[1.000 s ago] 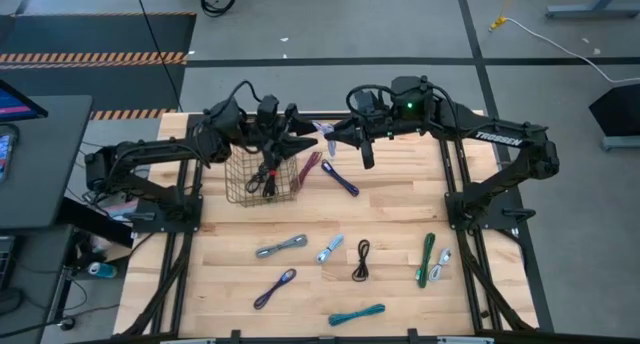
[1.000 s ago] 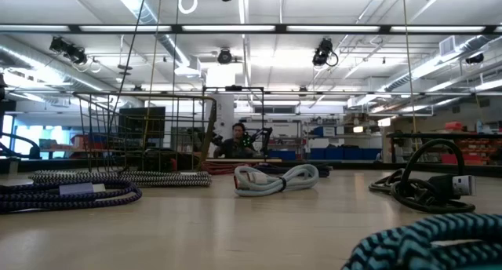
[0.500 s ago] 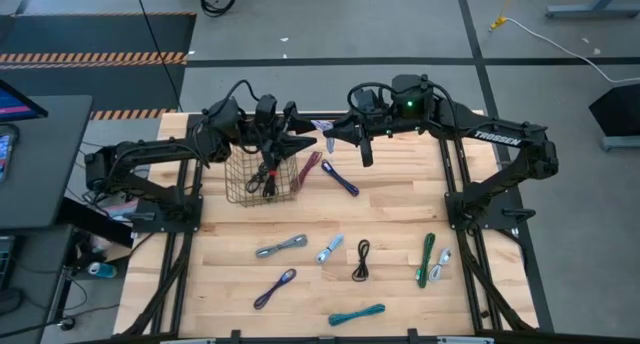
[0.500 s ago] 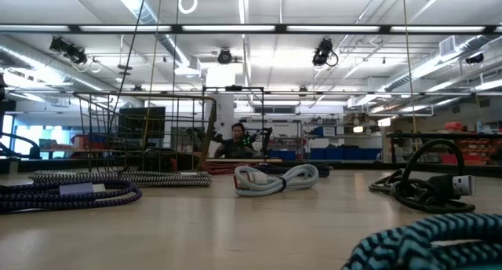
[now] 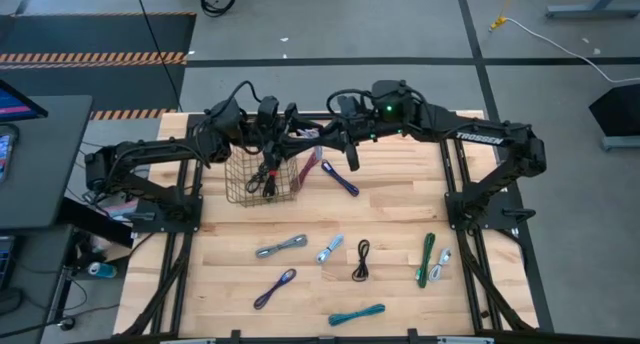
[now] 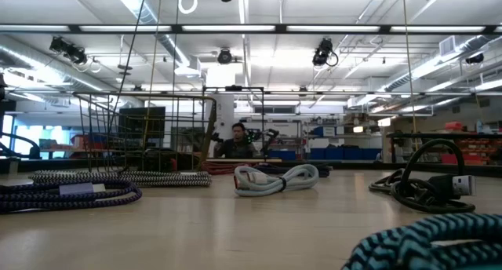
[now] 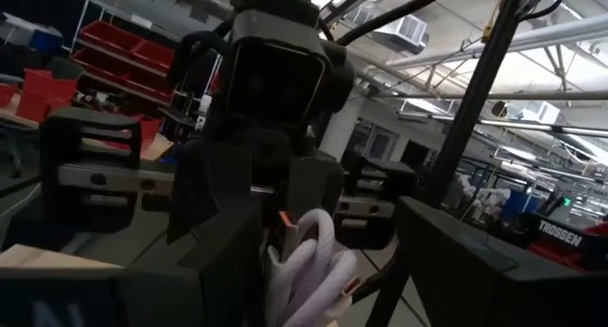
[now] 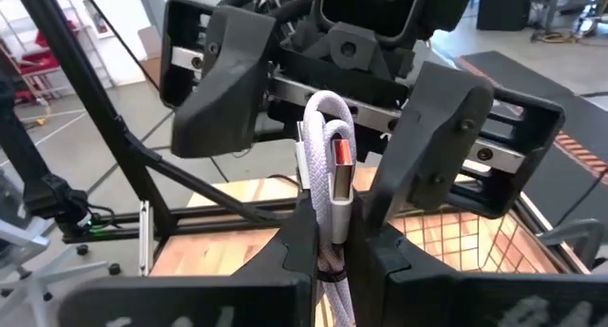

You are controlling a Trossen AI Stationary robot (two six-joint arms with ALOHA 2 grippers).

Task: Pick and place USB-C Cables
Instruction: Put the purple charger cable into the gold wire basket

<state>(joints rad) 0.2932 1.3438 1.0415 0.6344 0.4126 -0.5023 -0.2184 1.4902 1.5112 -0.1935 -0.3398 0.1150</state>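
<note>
White braided USB-C cable, folded bundle, silver plug with orange insert, pinched in right gripper jaws; left gripper jaws spread wide around it, above wire basket.

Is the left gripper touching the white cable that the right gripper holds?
Apart. Right wrist view: left gripper open, its fingers clear of the white cable; right gripper clamps it.

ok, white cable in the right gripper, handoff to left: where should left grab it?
On the looped end of the white cable sticking out past the right gripper, which is shut on its lower half. The left gripper, open, already straddles that loop head-on; probably close there, clear of the connector.
</note>
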